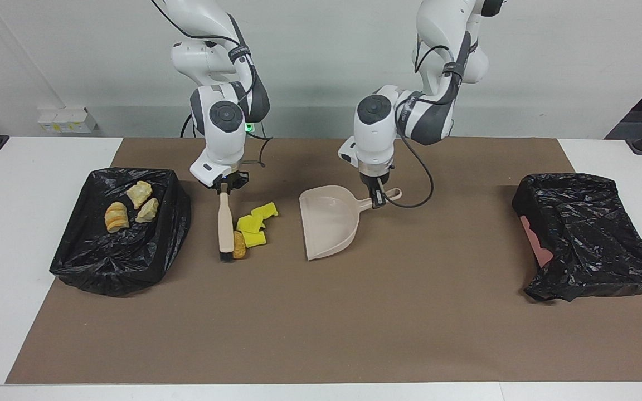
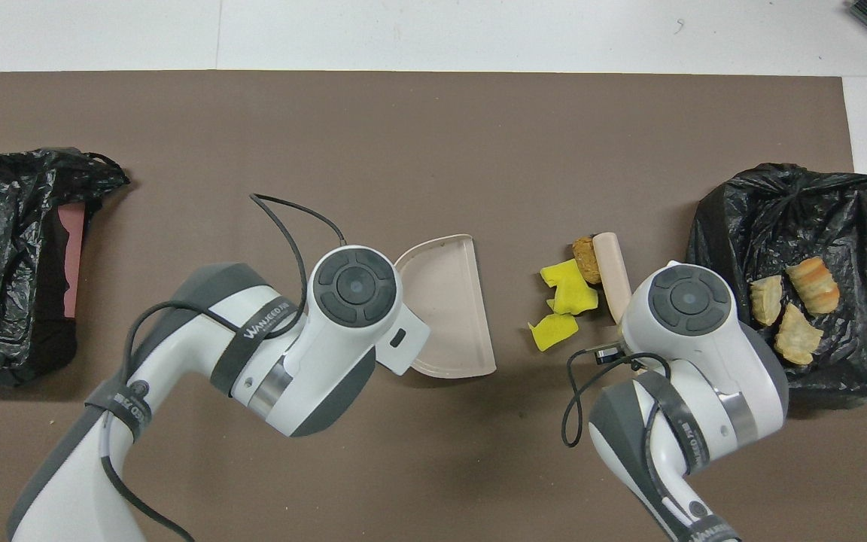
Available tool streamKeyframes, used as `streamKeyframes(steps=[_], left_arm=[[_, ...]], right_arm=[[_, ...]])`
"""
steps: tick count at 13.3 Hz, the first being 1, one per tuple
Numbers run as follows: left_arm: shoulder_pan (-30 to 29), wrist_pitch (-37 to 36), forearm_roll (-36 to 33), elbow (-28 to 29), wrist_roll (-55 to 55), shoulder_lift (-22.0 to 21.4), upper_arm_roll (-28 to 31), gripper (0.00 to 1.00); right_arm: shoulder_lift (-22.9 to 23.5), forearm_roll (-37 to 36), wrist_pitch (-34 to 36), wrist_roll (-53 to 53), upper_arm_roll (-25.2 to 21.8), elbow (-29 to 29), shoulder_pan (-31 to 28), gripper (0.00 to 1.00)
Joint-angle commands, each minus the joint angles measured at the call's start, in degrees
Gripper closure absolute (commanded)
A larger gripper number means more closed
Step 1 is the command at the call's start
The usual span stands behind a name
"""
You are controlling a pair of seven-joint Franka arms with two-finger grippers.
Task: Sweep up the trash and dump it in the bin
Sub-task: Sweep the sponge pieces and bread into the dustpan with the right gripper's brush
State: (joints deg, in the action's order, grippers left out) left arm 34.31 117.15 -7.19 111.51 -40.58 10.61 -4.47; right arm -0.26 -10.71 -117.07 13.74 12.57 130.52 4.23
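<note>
Opposed high views, shared table (image 1: 321, 334)

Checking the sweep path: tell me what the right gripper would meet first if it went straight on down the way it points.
The right gripper points down along the brush it holds, so the brown mat at the bristles comes first, probably; the orange-brown nugget lies beside them.

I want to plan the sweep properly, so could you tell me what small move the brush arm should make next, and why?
Probably push the beige-handled brush, held shut in the right gripper, toward the beige plastic dustpan. Its bristles sit against the orange-brown nugget, the yellow spongy pieces lie between brush and pan, and the left gripper holds the pan's handle with its mouth facing them.
</note>
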Motion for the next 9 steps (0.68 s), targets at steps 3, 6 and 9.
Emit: streamKeyframes(steps=[3, 6, 9], left_arm=[[3.0, 4.1, -1.1, 5.5, 8.3, -3.1, 0.7, 1.0], [3.0, 5.0, -0.9, 6.2, 8.2, -3.3, 0.6, 1.0], [2.6, 8.3, -0.5, 7.7, 7.7, -3.2, 0.6, 1.0]], right_arm=[[4.3, 8.8, -1.6, -1.3, 0.4, -1.0, 6.9, 1.0], [6.0, 15.7, -1.4, -1.9, 0.5, -4.3, 10.0, 1.0], [8.0, 22.1, -0.6, -1.3, 0.5, -9.0, 12.3, 1.0]])
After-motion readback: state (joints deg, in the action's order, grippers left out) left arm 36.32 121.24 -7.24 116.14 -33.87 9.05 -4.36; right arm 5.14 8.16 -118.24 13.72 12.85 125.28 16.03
